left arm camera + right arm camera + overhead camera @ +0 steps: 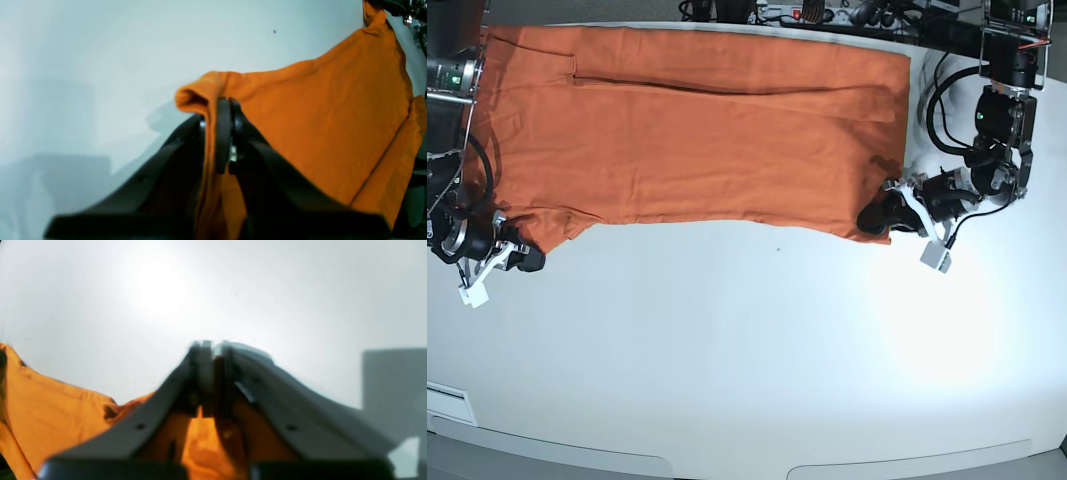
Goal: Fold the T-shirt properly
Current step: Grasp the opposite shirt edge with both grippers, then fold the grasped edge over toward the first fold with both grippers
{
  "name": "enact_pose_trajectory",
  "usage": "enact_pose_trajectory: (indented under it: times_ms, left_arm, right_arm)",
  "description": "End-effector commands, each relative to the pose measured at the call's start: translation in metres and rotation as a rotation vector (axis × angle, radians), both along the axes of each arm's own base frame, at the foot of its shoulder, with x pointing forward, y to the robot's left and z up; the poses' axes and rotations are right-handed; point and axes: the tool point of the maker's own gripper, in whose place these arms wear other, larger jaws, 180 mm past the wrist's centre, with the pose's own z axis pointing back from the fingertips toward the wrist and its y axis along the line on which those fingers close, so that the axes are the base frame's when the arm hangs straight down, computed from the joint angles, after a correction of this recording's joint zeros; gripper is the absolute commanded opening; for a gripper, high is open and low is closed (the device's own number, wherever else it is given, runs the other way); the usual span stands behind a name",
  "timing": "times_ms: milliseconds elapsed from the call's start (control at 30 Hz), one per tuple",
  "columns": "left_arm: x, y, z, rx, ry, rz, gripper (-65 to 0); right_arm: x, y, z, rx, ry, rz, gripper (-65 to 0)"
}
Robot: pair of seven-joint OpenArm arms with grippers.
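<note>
The orange T-shirt (697, 130) lies spread across the far half of the white table (757, 350), folded lengthwise into a wide band. My left gripper (874, 215) is shut on the shirt's near right corner. In the left wrist view the jaws (229, 110) pinch a fold of orange fabric (317, 116) that stretches away to the right. My right gripper (530, 258) is closing on the shirt's near left corner. In the right wrist view its jaws (213, 353) close on orange cloth (50, 406), which trails off to the left.
Cables and a power strip (827, 14) lie along the table's far edge behind the shirt. The arm bases stand at the far left (447, 80) and far right (1012, 60). The table's rounded front edge (727, 465) runs along the bottom.
</note>
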Motion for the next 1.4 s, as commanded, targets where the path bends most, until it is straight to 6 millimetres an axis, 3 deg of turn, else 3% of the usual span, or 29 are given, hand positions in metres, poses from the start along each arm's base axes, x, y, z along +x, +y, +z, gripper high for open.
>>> enact_pose_trajectory:
  times_ms: [0, 167, 267, 633, 833, 1100, 1367]
  left_arm:
    - [0.005, 0.008, 0.004, 0.035, -0.014, 0.006, -65.0]
    - [0.01, 0.009, 0.008, 0.031, -0.036, 0.013, -65.0]
    - [0.024, 0.012, 0.017, 0.056, -0.085, 0.021, -65.0]
    - [0.083, 0.013, 0.078, 0.105, -0.3, 0.035, -65.0]
    - [0.102, -0.009, 0.104, 0.09, -0.419, -0.016, -65.0]
    - [0.118, -0.047, 0.089, 0.196, -0.447, -0.14, -65.0]
    - [0.13, -0.023, 0.106, 0.214, -0.476, -0.076, -65.0]
  right_arm:
    - [-0.001, -0.01, 0.001, -0.062, 0.036, 0.022, -65.0]
    - [0.021, -0.015, 0.023, -0.07, -0.031, 0.008, -65.0]
    - [0.039, -0.023, 0.045, -0.086, -0.113, -0.009, -65.0]
    - [0.083, -0.032, 0.117, -0.29, -0.418, 0.026, -65.0]
    - [0.095, -0.035, 0.132, -0.32, -0.498, 0.011, -65.0]
    - [0.11, -0.034, 0.157, -0.324, -0.553, 0.005, -65.0]
    - [0.111, -0.036, 0.159, -0.341, -0.552, 0.007, -65.0]
